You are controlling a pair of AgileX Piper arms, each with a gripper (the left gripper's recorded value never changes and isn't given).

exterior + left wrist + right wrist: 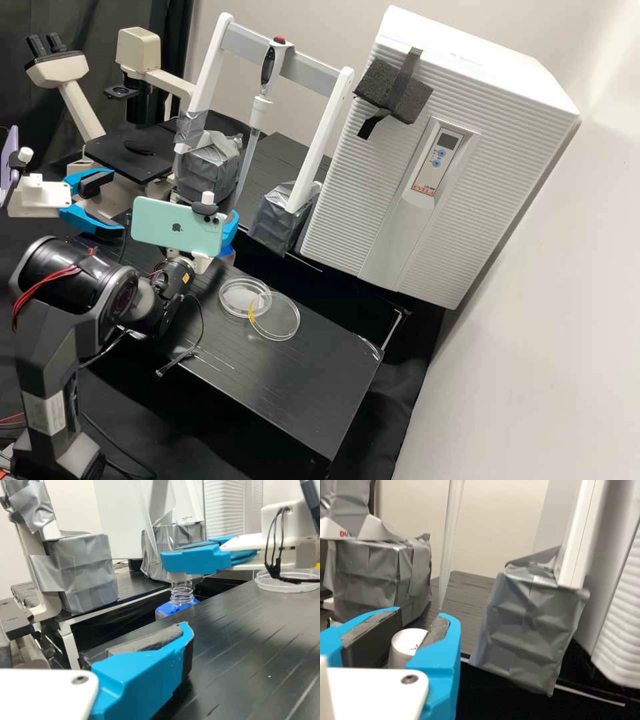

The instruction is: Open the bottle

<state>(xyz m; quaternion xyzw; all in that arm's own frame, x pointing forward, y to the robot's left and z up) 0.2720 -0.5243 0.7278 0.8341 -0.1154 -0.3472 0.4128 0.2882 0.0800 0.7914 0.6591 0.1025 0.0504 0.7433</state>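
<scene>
place: lab | cues: microscope (80,107), pipette (267,73), petri dishes (275,320), black bench (300,380)

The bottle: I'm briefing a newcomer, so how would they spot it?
Find the white stand's grey-taped feet. Before them, past the black bench's edge, stands the bottle. It alone has a clear ribbed neck over blue, its cap gripped by the right pincer.

Petri dishes (275,321), pipette (260,117), white ribbed cabinet (507,167)

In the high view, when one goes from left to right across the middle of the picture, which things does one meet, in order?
left gripper → mint-green phone → clear petri dish → second petri dish → white ribbed cabinet
</scene>
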